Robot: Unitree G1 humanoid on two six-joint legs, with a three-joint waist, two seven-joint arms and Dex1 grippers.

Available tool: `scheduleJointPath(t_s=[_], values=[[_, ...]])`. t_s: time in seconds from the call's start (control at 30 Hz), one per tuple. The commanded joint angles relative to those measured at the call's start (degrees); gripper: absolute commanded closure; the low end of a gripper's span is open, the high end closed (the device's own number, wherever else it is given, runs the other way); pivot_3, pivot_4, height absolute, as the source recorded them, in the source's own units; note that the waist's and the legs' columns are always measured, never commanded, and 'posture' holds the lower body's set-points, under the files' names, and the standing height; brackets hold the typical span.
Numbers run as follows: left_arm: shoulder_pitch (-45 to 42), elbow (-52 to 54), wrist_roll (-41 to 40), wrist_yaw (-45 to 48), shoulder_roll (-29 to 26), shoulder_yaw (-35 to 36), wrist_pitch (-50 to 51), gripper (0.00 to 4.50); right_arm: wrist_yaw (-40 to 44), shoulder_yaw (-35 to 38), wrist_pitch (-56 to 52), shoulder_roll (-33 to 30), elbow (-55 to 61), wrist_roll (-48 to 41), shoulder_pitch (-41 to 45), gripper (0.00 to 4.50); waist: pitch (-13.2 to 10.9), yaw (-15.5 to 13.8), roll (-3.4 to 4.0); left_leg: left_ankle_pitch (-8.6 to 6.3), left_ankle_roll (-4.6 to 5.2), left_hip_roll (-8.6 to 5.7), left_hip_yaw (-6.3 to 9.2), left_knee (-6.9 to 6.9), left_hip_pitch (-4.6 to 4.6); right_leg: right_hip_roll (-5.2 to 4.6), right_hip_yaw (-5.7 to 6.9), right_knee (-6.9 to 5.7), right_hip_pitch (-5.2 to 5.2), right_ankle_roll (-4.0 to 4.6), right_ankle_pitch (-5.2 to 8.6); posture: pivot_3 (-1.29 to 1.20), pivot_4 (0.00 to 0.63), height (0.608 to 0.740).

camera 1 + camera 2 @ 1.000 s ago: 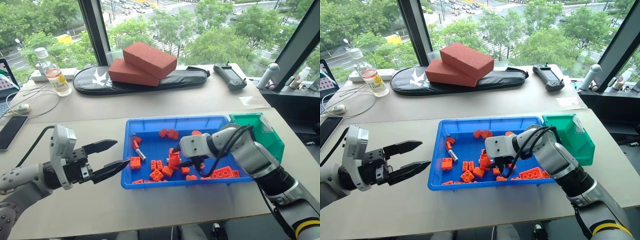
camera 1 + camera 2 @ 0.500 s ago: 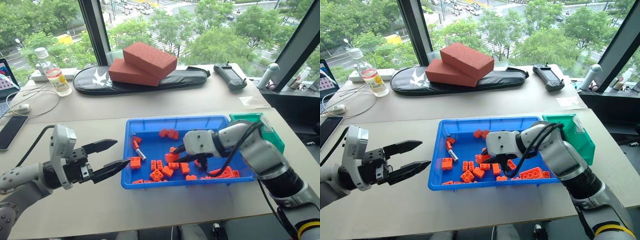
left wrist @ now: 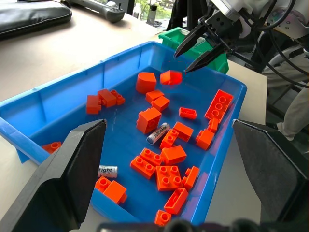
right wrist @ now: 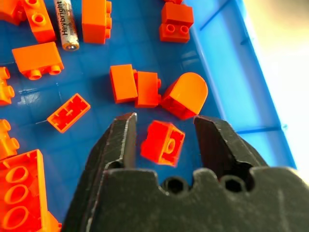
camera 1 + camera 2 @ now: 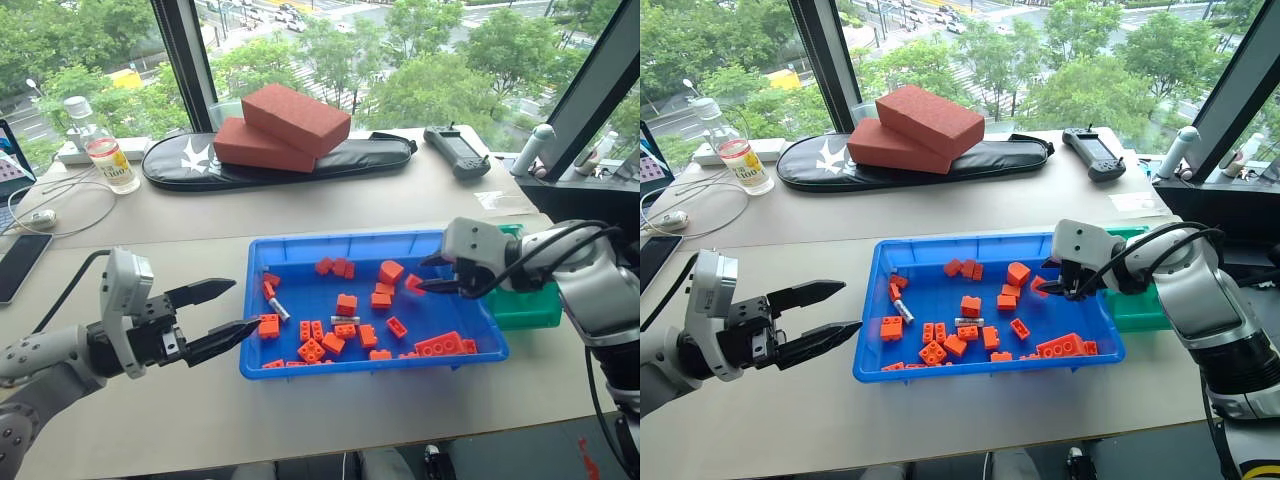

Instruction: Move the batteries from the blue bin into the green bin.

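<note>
Blue plastic is the biggest thing in front of you: the blue bin sits mid-table, scattered with orange bricks. Your green bin stands touching its right end, partly behind your right arm.

Your right gripper hangs above the blue bin's right end, beside the green bin. Its fingers are spread and you hold nothing; the right wrist view shows a small brick lying on the bin floor below the gap. A second ago that gripper was low among the bricks at the bin's middle, partly open; since then it has risen and swung right.

Your left gripper hovers off the blue bin's left edge, fingers parted and empty, where it was a second ago.

Two batteries are in the blue bin. One battery lies near the left wall by a brick; its label reads "…right" in the left wrist view. The other battery lies at the middle among bricks, and you can read "Heybright" on it from the right wrist. That middle one lay under your right gripper before.
</note>
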State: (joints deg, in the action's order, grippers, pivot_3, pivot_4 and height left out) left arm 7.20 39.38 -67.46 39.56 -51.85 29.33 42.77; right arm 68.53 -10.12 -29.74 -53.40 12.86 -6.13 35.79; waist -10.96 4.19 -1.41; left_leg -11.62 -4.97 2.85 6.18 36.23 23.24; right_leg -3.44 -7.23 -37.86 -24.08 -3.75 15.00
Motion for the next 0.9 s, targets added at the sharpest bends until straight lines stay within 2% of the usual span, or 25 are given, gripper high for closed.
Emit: scheduleJointPath(t_s=[0.03, 0.17, 0.37, 0.9], values=[[-0.3, 0.4, -0.2, 0.6, -0.3, 0.5, -0.4, 0.00, 0.9, 1.1, -2.6, 2.9, 6.5, -5.7, 2.7, 0.79, 0.0, 0.0, 0.00, 0.00, 0.00, 0.00, 0.00, 0.00, 0.00, 0.00, 0.00, 0.00, 0.00, 0.00, 0.00, 0.00, 0.150, 0.740], [-0.4, 0.3, -0.1, 0.6, -0.3, 0.4, -0.4, 0.00, -0.7, -4.3, -4.1, 9.0, 8.2, -5.9, 5.6, 0.79, 0.0, -0.1, 0.00, 0.00, 0.00, 0.00, 0.00, 0.00, 0.01, 0.00, 0.01, 0.02, 0.03, -0.01, 0.00, 0.00, 0.150, 0.740], [-0.2, 0.8, -0.2, 0.1, -0.1, 0.6, -0.5, 0.00, -6.6, -10.7, -9.0, 16.5, 0.7, -2.0, 9.3, 0.79, 0.0, -0.2, 0.00, 0.00, 0.00, 0.00, 0.00, 0.02, 0.01, 0.00, 0.02, 0.00, 0.01, 0.01, -0.01, 0.00, 0.150, 0.740], [0.2, 1.5, -0.3, -0.5, 0.3, 0.3, -0.7, 0.00, -8.5, -14.0, -12.0, 16.9, -3.1, 0.4, 7.8, 0.79, 0.0, -0.2, 0.00, 0.00, 0.00, 0.00, 0.01, -0.03, 0.03, -0.01, 0.04, 0.00, -0.03, 0.01, -0.01, 0.00, 0.150, 0.740]])
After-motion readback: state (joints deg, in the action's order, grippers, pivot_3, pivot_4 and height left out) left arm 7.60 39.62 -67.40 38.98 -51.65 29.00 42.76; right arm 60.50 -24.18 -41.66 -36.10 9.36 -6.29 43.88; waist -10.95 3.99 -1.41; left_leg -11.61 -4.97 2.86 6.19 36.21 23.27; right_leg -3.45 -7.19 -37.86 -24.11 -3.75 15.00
